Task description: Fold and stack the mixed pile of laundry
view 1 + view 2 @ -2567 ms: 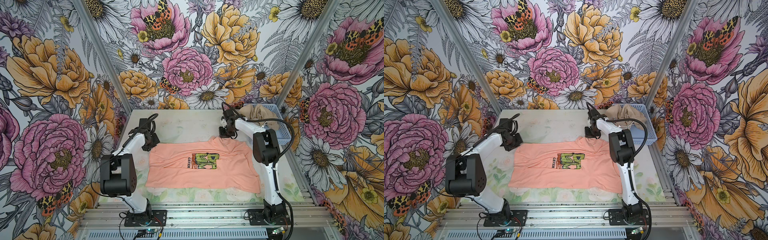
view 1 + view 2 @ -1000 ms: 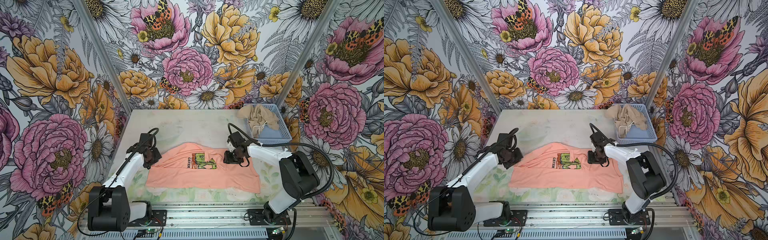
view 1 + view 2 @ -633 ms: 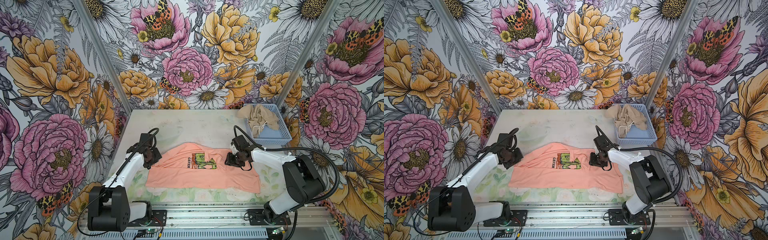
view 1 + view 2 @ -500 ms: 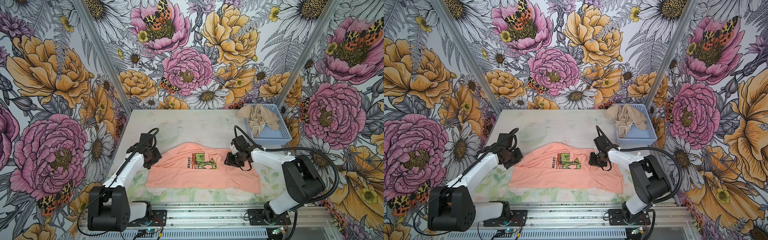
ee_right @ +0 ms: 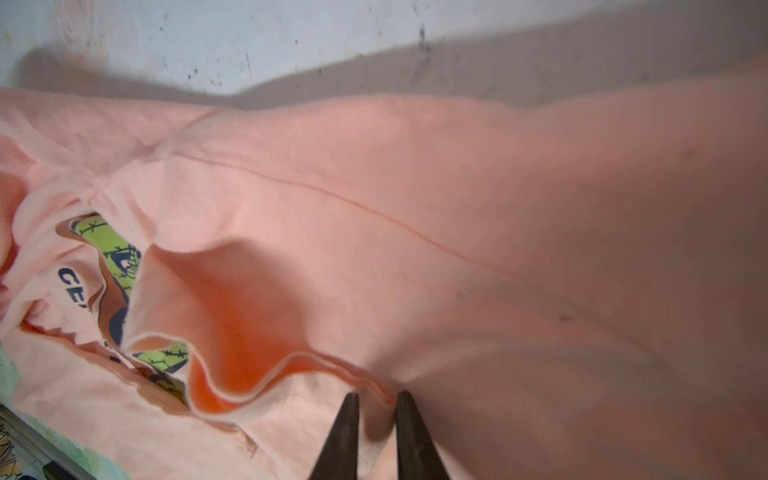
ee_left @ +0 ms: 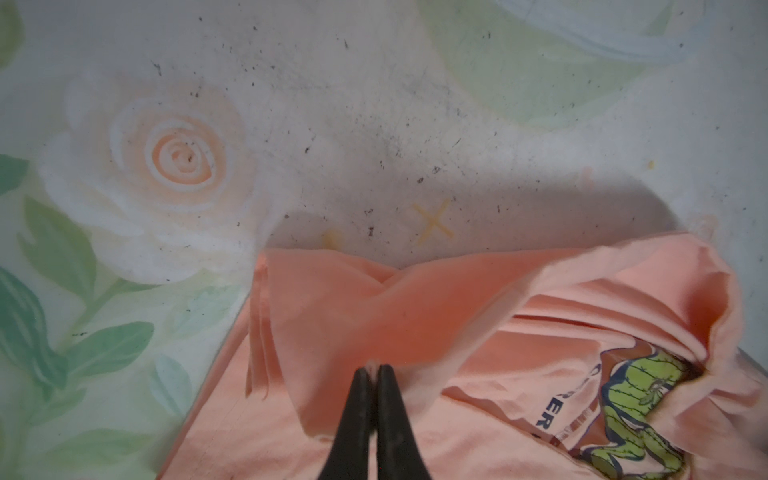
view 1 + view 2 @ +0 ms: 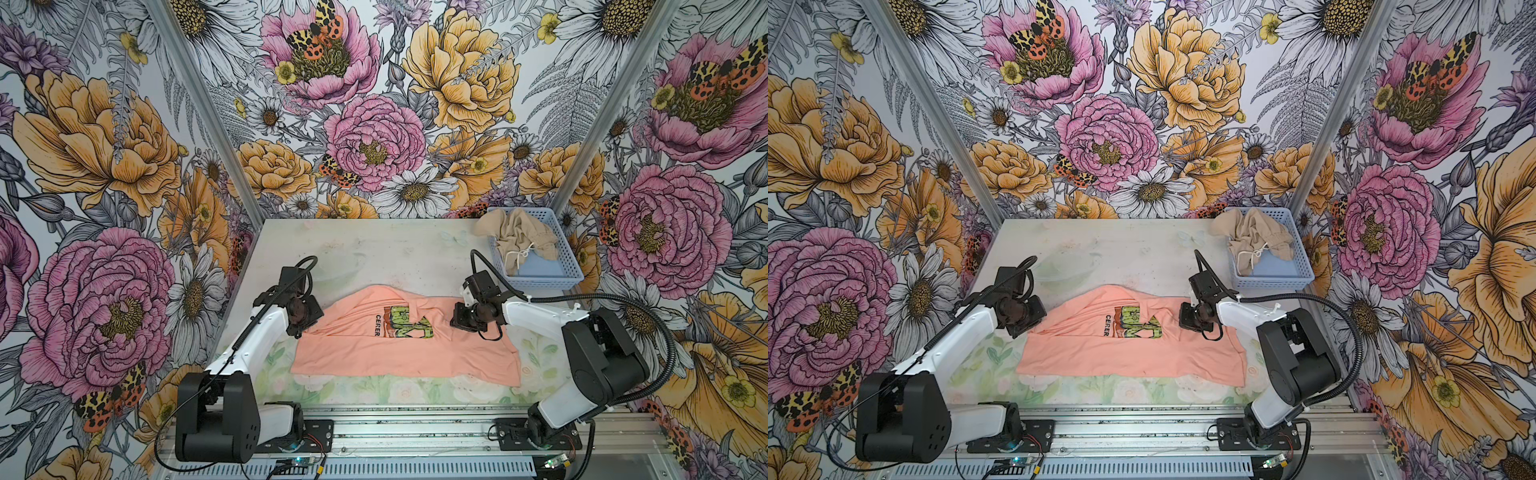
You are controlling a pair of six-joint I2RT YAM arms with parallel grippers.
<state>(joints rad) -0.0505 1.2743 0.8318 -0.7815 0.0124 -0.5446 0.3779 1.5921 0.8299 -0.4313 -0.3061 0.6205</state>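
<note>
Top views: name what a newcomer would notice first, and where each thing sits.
Huge floral wallpaper wraps the walls around the table. Mid-table lies the salmon T-shirt, its far edge folded partly over the green print, the left claw pinching one side and the right claw closing on the other. In the far right corner a blue basket holds a crumpled beige garment.

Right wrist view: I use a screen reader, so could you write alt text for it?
Close up, the right hand closes on a folded hem of a salmon-peach T-shirt between two black fingertips. Its green printed graphic peeks from the folds, and scuffed pale tabletop shows beyond.
</note>
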